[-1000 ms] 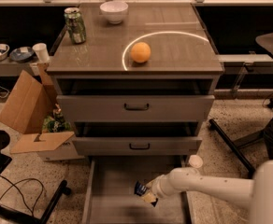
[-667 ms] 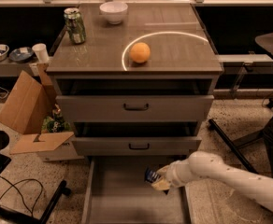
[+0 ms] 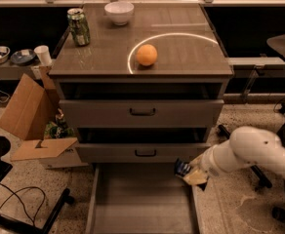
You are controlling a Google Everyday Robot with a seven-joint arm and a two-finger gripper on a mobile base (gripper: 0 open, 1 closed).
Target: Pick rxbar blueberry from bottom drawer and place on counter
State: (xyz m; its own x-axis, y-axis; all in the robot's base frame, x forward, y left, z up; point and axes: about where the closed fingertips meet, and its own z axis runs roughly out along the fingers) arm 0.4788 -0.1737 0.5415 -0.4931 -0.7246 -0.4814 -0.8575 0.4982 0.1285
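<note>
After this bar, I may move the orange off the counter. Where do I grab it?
Grip the orange across its widest middle from above: it is round and sits apart from the can and bowl. The gripper is low at the right wall of the bottom drawer, shut on the snack bar.

Gripper (image 3: 192,174) over right wall of open bottom drawer (image 3: 142,204), just below front of middle drawer (image 3: 108,152); jaws clamped on rxbar blueberry (image 3: 182,167), bar held clear of drawer floor. Worktop (image 3: 191,57) carries orange (image 3: 146,54) near centre, green can (image 3: 78,27) and white bowl (image 3: 119,12) at back
</note>
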